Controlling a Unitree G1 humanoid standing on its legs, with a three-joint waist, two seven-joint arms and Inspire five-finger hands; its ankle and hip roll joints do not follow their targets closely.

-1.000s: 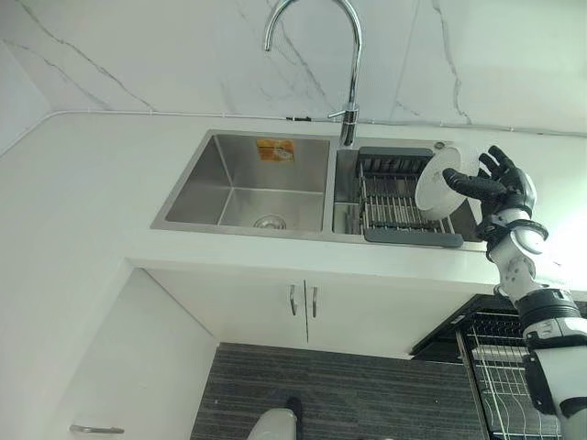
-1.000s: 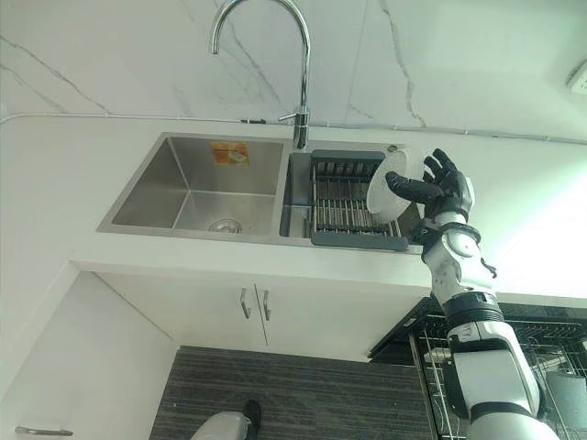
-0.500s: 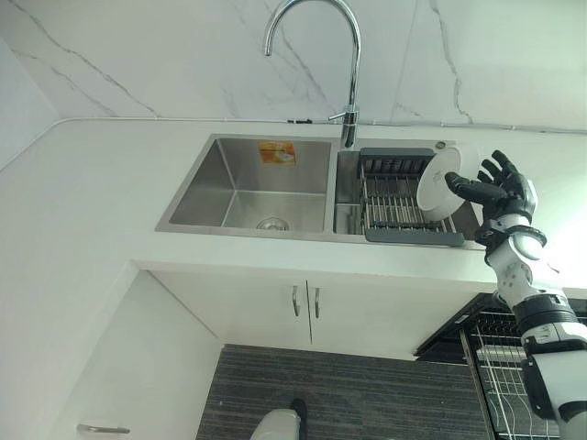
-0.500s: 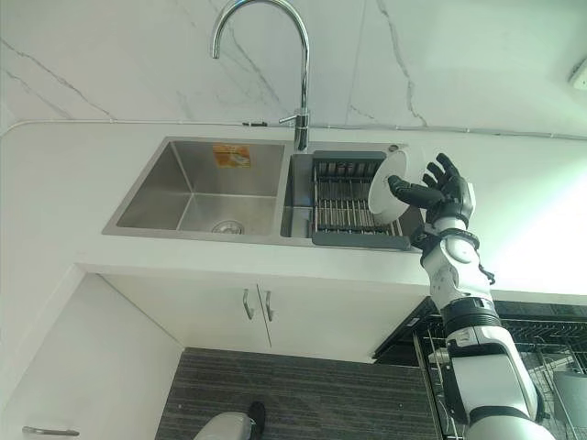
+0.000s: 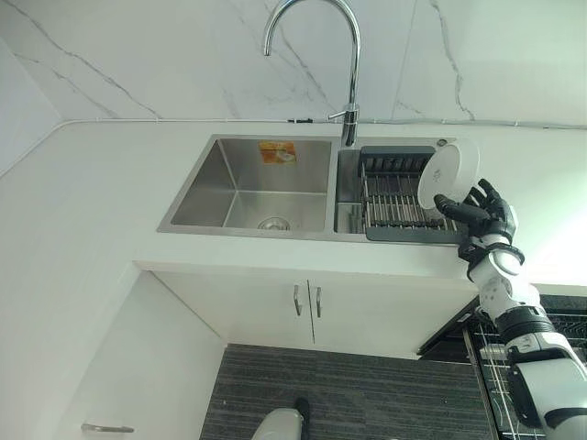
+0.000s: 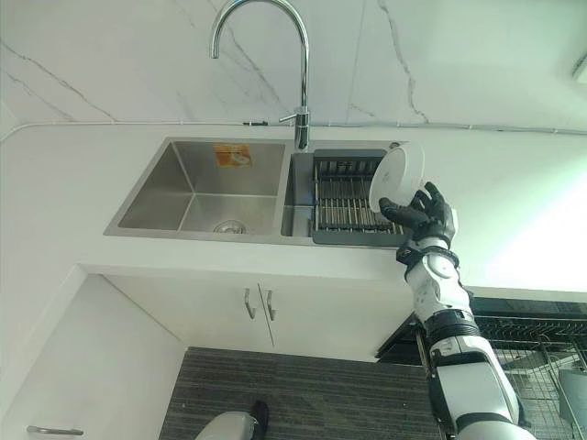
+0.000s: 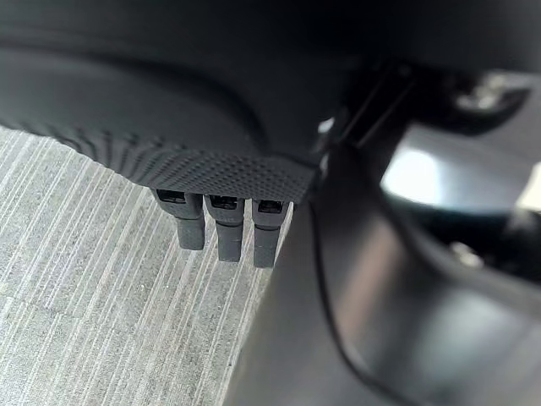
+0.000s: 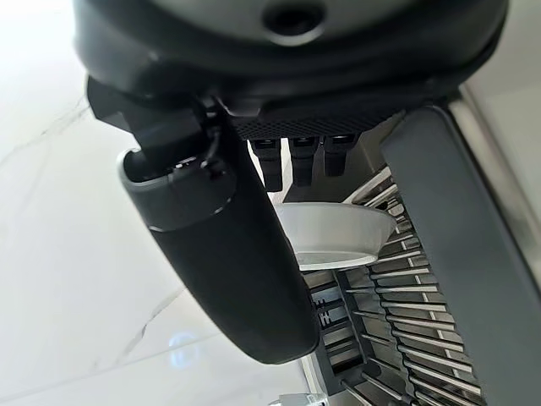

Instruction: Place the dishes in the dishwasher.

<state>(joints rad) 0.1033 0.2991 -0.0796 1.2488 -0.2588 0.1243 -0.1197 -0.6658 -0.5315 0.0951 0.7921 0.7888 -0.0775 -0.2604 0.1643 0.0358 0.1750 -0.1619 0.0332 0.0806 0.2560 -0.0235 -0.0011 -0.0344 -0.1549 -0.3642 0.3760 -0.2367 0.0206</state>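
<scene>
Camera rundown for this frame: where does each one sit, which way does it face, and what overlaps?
Left eye, right eye: head stereo pair, facing down at the steel double sink; right hand enters lower right, by the round white plate.
Left wrist: on the left arm, facing the grey striped floor past the left hand.
Right wrist: on the right arm, facing plate and dark dish rack.
Shared: plate, rack.

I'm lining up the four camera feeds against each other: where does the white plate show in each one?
Left eye view: white plate standing on edge at the drying rack's right end, just above the right hand.
Right eye view: same spot, right of the faucet.
Left wrist view: not in it.
Right wrist view: centre, past the fingers.
Shared landmark: the drying rack.
</scene>
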